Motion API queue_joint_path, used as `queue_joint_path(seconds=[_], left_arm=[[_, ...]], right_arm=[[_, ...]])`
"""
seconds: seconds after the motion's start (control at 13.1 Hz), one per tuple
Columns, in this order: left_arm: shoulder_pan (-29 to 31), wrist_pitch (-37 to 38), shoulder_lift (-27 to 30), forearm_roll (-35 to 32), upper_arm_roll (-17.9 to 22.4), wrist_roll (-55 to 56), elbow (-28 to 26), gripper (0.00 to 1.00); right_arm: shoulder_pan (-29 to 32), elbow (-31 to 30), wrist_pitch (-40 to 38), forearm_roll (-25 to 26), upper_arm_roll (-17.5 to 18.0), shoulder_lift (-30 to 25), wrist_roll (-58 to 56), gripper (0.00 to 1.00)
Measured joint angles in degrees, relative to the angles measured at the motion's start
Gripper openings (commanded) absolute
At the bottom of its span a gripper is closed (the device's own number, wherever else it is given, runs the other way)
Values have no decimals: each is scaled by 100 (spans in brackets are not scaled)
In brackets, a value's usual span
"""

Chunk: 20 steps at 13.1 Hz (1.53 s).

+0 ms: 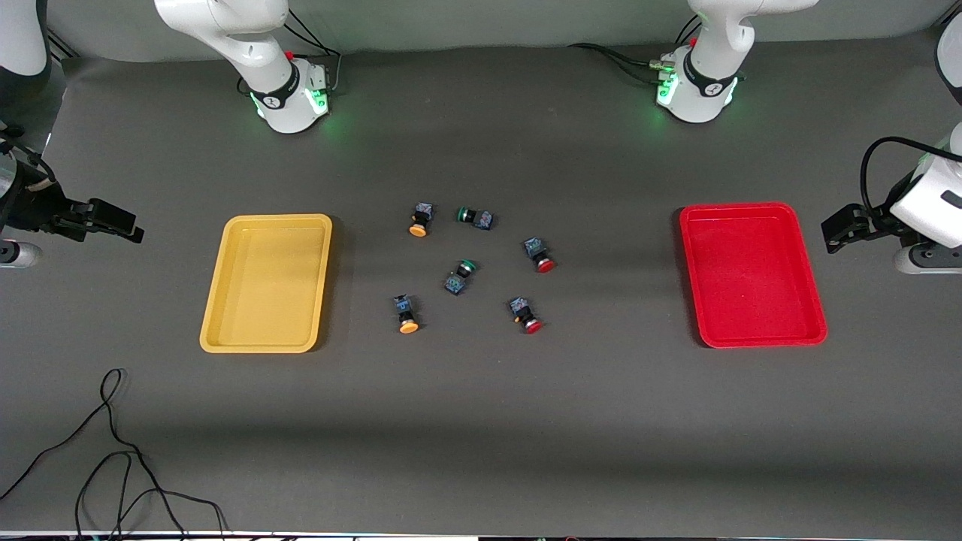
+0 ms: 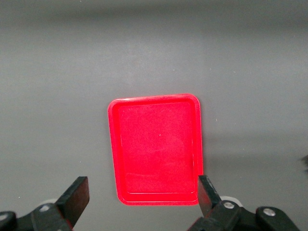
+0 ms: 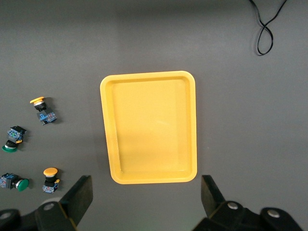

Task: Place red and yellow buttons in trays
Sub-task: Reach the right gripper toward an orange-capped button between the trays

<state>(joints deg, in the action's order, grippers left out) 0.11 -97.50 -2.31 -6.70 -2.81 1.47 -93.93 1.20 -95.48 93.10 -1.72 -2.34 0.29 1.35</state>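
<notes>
Inspection of the counter [image 1: 481, 421], a dark grey surface. The yellow tray [image 1: 267, 282] lies toward the right arm's end and holds nothing. The red tray [image 1: 751, 273] lies toward the left arm's end, likewise holding nothing.

Six buttons lie loose between the two trays, all on their sides and none touching another. First yellow button [image 1: 421, 219]: at the part of the group farthest from the front camera, on the yellow tray's side. Second yellow button [image 1: 406, 313]: nearer the front camera, on the same side. First red button [image 1: 539, 255]: on the red tray's side of the group. Second red button [image 1: 525, 315]: nearer the front camera than the first. First green button [image 1: 475, 217]: just beside the first yellow button, apart from it. Second green button [image 1: 460, 276]: near the middle of the group.

Right end effector [image 3: 147, 195]: up in the air at the edge of the counter at the right arm's end, its wrist camera looking down on the yellow tray; fingers spread wide, holding nothing. Left end effector [image 2: 143, 195]: raised at the left arm's end of the counter, its wrist camera looking down on the red tray; fingers spread wide, holding nothing.

A loose black cable [image 1: 113, 451] lies on the counter nearer the front camera than the yellow tray.
</notes>
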Motion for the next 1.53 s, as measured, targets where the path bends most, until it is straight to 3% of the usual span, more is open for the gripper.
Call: queue_joint_path(seconds=[0.61,0.92,1.07,1.3,1.53], left_arm=[[-37,46,0,20,-33,0,0,100],[-56,47,-1,157,-90,-2,0,100],[-54,47,-2,161,-85,-2,0,100],[-56,47,-3,169,-92,-2,0,100],[-56,51,-3,171,-93,-2,0,100]], right_arm=[[-10,4,-56,2,35,21,-19,100],[-469,-442,117,-2,71,-55,499,100],[-982,-1247,757,-7,82,-382,1307,100],[-2258,-2529,1798,-14,122,-906,3231,100],[-3675,-3250,2809,-13,148,-863,5165,100]])
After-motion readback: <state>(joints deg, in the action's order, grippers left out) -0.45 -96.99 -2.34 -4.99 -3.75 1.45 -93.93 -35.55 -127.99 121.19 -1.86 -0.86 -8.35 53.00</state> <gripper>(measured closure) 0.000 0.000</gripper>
